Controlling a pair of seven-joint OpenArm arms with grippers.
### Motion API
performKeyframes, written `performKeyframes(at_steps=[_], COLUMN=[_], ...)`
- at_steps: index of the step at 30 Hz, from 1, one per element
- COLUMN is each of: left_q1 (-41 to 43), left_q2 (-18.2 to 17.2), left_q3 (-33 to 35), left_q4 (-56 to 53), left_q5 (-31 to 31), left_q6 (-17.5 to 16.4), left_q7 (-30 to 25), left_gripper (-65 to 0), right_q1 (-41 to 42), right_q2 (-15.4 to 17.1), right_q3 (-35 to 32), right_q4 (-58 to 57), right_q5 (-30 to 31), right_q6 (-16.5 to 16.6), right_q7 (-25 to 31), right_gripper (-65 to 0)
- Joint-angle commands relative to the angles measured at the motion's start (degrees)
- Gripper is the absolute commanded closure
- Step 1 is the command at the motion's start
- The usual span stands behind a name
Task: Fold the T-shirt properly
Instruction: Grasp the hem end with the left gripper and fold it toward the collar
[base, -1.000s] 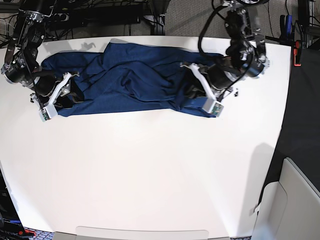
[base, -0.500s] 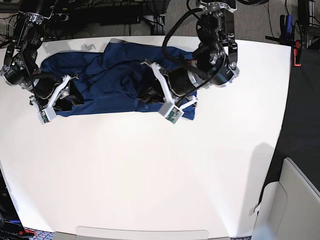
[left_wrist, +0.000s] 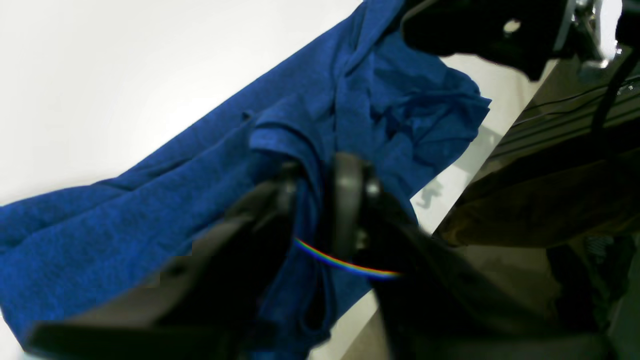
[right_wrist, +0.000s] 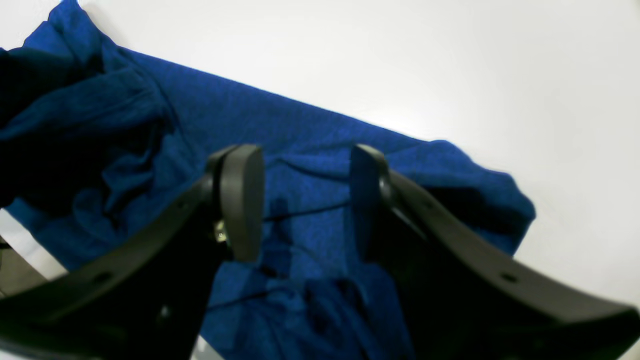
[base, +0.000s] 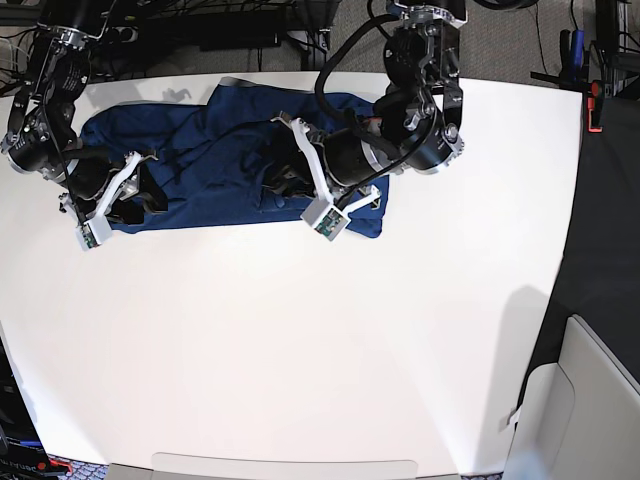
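The dark blue T-shirt (base: 210, 150) lies bunched along the far side of the white table (base: 300, 350). Its right end is doubled over toward the middle. My left gripper (base: 285, 188) sits over that doubled part. In the left wrist view a fold of the T-shirt (left_wrist: 150, 200) runs between the black fingers (left_wrist: 347, 200) of the left gripper (left_wrist: 314, 192), which press on it. At the shirt's left end is my right gripper (base: 148, 195). Seen from its wrist, the right gripper (right_wrist: 305, 200) stands part open well above the T-shirt (right_wrist: 300, 125), gripping nothing.
Behind the far table edge are cables and dark equipment (base: 230, 30). A red-tipped tool (base: 597, 105) sits off the right edge. A pale grey bin (base: 590, 400) stands at the lower right.
My left arm has swept leftward, carrying the shirt's right end over the middle, so the cloth now spans less of the table. The right arm has hardly moved.
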Motion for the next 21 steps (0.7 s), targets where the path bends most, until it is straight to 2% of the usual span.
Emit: performKeyframes(at_steps=[1,4,5,11,13,17,21], left_q1=[-0.8,-0.8,-0.8,-0.7,-0.6,1.2,3.2], left_q2=[0.0,-0.7,-1.1,-3.1,-5.2,-10.6,-13.1], left_q3=[0.0,-1.1,-1.9,-10.5,-13.8,-14.6,-14.6], left_q4=[1.2,2.2,3.0,4.8,4.5,3.9,1.7], left_q5=[-1.0,-1.0,-1.1,-1.2,-1.2,-1.2,-1.1], left_q6=[-0.3,-0.3,-0.3,-0.3,-0.3,-0.3,-0.3], left_q7=[-0.4,-0.6,-0.6,-0.6,-0.6,-0.8,-1.6], left_gripper=[-19.1,-31.1,-33.0,-32.0,-32.0,-32.0,-32.1], right_q1=[0.7,0.7,0.7,0.2,-1.3,-3.5,-4.2], right_q2=[0.5,0.6,0.7,1.1,1.7,4.2,6.8], right_q3=[0.3,0.3,0.3,0.3,1.6,5.4,10.7], right_q4=[0.9,0.9,0.9,1.0,1.1,1.7,3.4], right_q5=[1.1,1.1,1.1,1.1,1.1,1.2,2.8], right_q6=[0.3,0.3,0.3,0.3,0.3,0.3,0.3], right_q7=[1.1,1.1,1.1,1.1,1.1,1.0,-2.1], right_gripper=[-27.9,-27.9,-27.9,-27.9,-27.9,-28.3,-28.4])
